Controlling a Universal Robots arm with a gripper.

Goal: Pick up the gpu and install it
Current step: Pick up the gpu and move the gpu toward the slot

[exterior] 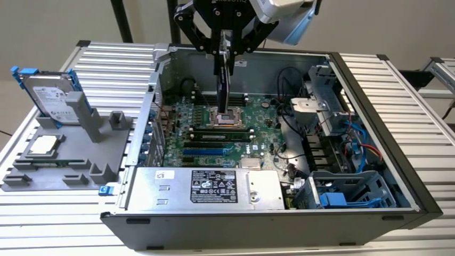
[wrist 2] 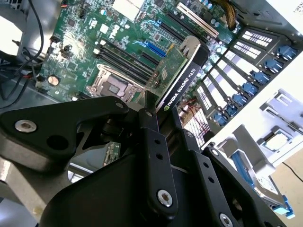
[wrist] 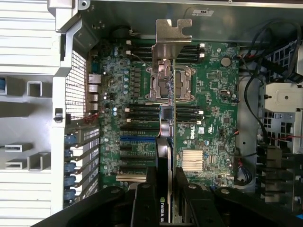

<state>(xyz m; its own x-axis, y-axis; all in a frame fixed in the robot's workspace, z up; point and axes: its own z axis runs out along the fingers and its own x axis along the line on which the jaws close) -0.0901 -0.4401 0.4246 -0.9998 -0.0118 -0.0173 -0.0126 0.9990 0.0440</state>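
My gripper (exterior: 225, 47) is shut on the gpu (exterior: 225, 80) and holds it edge-on, hanging upright above the middle of the open computer case (exterior: 355, 96). The card's lower end hovers over the CPU socket (exterior: 229, 118) of the green motherboard (exterior: 213, 144), apart from it. In the second wrist view the gpu (wrist 2: 182, 75) shows its green board face, black shroud edge and silver rounded end, clamped between my black fingers (wrist 2: 152, 137). The first wrist view looks down the card's edge (wrist: 165, 142) to the silver bracket (wrist: 171, 45), with my gripper (wrist: 165, 191) around it.
Blue and black expansion slots (exterior: 206, 152) lie on the motherboard toward the power supply (exterior: 213, 186). Cables and a drive cage (exterior: 341, 122) fill the case on the exterior view's right. A grey fixture (exterior: 64, 160) outside holds a hard drive (exterior: 53, 98) and a CPU chip (exterior: 44, 144).
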